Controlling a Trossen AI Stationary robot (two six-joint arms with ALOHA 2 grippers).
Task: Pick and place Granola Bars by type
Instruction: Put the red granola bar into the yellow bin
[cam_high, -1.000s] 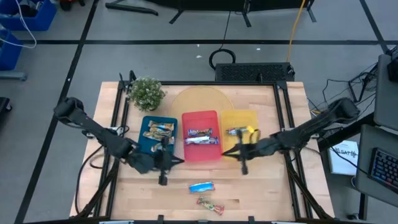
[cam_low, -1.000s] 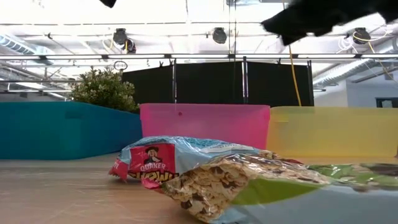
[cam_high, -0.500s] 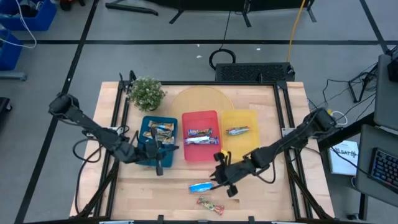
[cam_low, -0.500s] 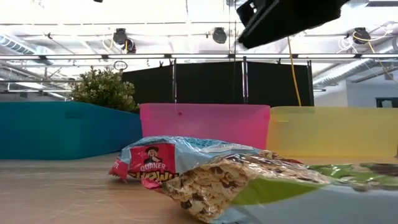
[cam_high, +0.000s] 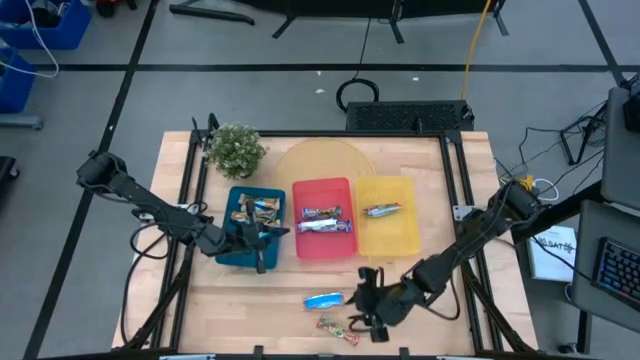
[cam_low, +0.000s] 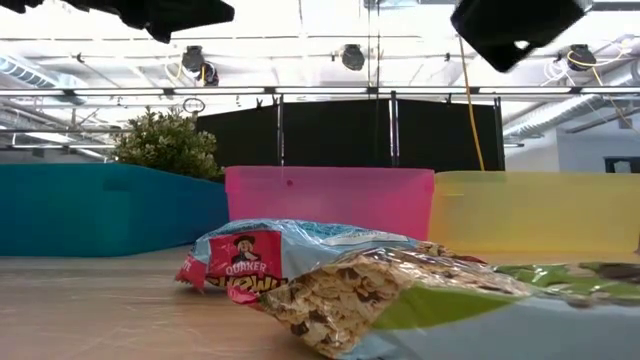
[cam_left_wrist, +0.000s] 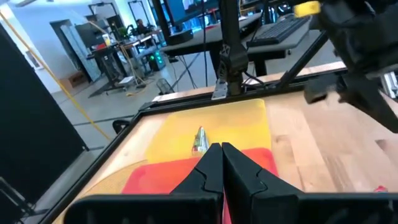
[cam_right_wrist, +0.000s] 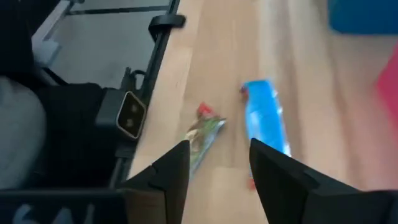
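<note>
The right wrist view is blurry, so the wrappers' print is hard to read. The right jaws (cam_right_wrist: 214, 165) are apart and hold nothing. Just ahead of them on the wooden worktop (cam_high: 420, 160) lie two shiny bars — a blue bar (cam_right_wrist: 266, 117) and a green bar (cam_right_wrist: 205, 134). The left jaws (cam_left_wrist: 221, 163) are pressed together, empty, over the blue tray (cam_high: 232, 250). Beyond them sit a red tray (cam_left_wrist: 155, 174) and a yellow tray (cam_left_wrist: 242, 118) with a silver bar (cam_left_wrist: 199, 139).
</note>
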